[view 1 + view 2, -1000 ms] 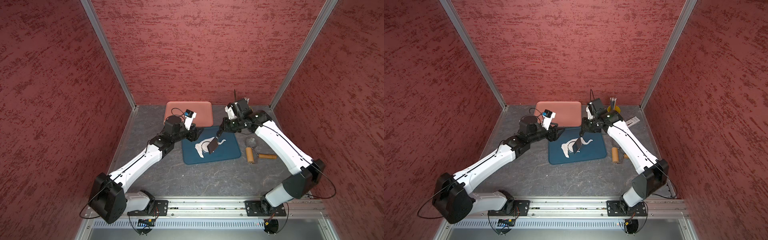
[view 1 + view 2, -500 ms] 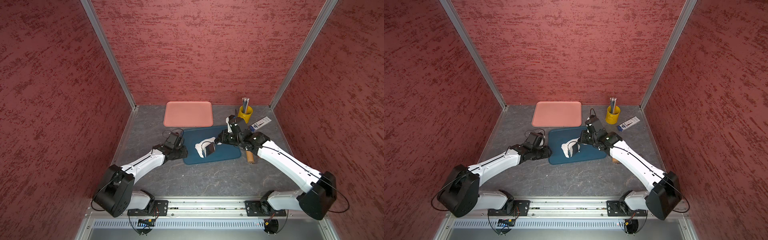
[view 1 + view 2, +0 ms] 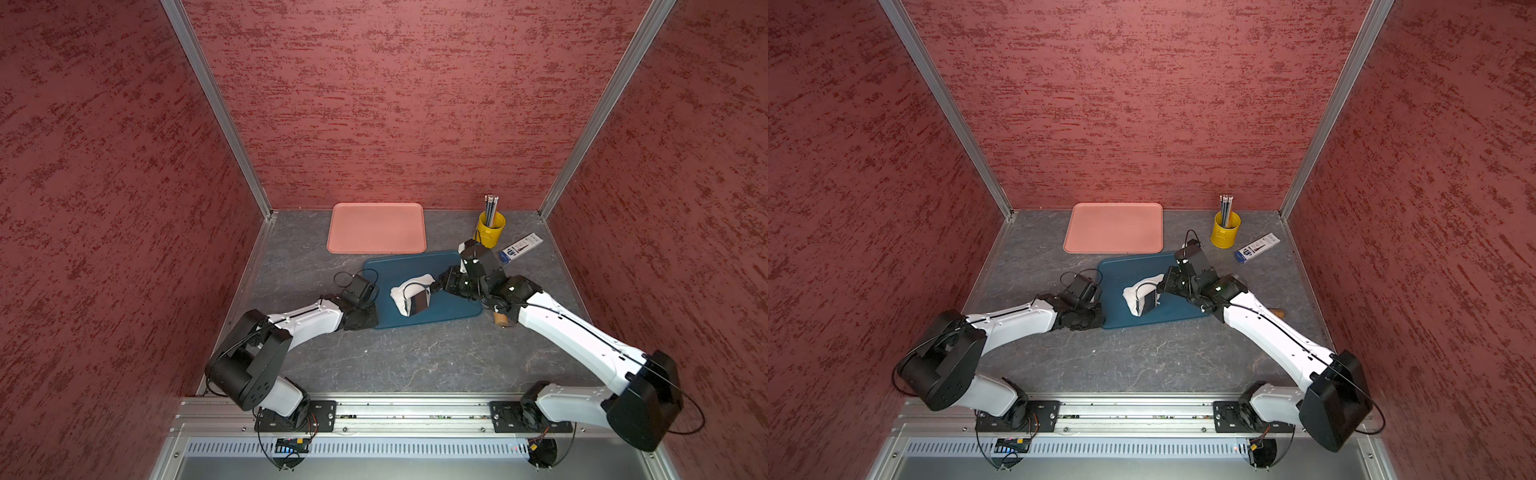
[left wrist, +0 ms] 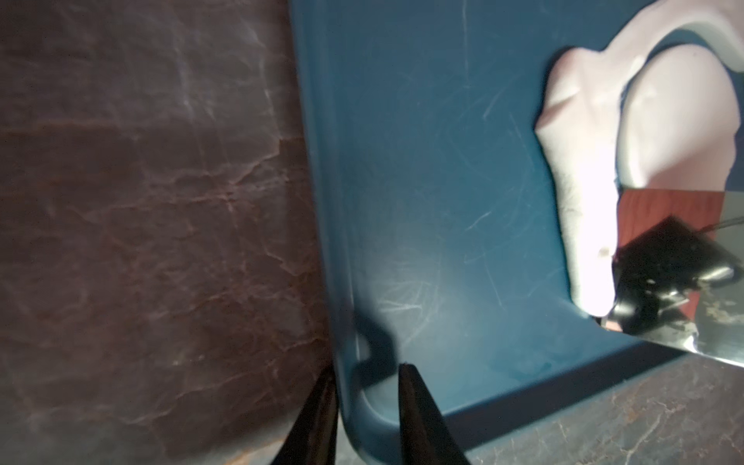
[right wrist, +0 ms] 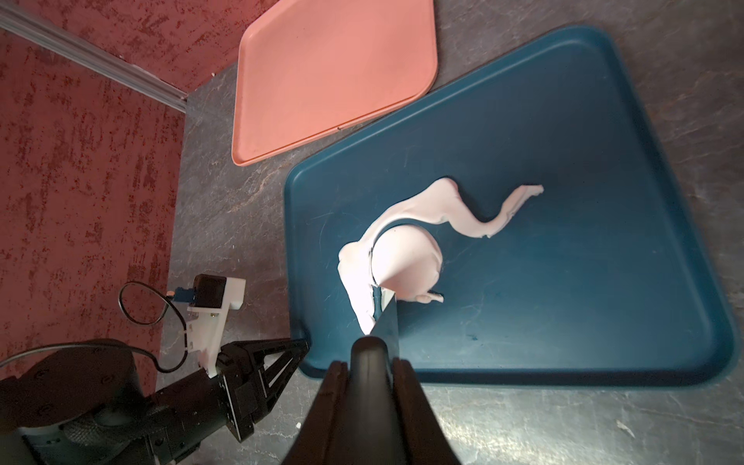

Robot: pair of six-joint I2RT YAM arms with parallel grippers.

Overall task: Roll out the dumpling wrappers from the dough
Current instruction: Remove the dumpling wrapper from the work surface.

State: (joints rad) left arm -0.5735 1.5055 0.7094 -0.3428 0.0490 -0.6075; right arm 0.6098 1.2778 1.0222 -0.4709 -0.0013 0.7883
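At the centre of both top views, on the blue tray (image 3: 399, 266), the dough (image 5: 457, 207) is seen as a flat white sheet of ragged outline, with a thin tail curling away from it. One dumpling wrapper (image 5: 406, 261) is cut within it: a smooth round white disc, parted from the sheet on one side by a narrow curved gap. The metal blade of a scraper (image 5: 386, 318) is set against the disc's edge, and its black handle is clamped between the jaws of the right gripper (image 5: 368, 364). The jaws of the left gripper (image 4: 366, 368) stand narrow, one on each side of the tray's rim at a corner; whether the rim is pinched cannot be told.

Two trays are counted: the blue one and a pink tray (image 3: 376, 227) just above it in the frame. At the upper right are found one yellow cup (image 3: 490, 230) holding a bundle of pencils (image 3: 491, 203), one pencil box (image 3: 520, 246) beside it, and one wooden end (image 3: 500, 319) showing from under the right arm. Everything is carried by a grey veined desk (image 3: 415, 357), enclosed by red mottled walls (image 3: 374, 104).
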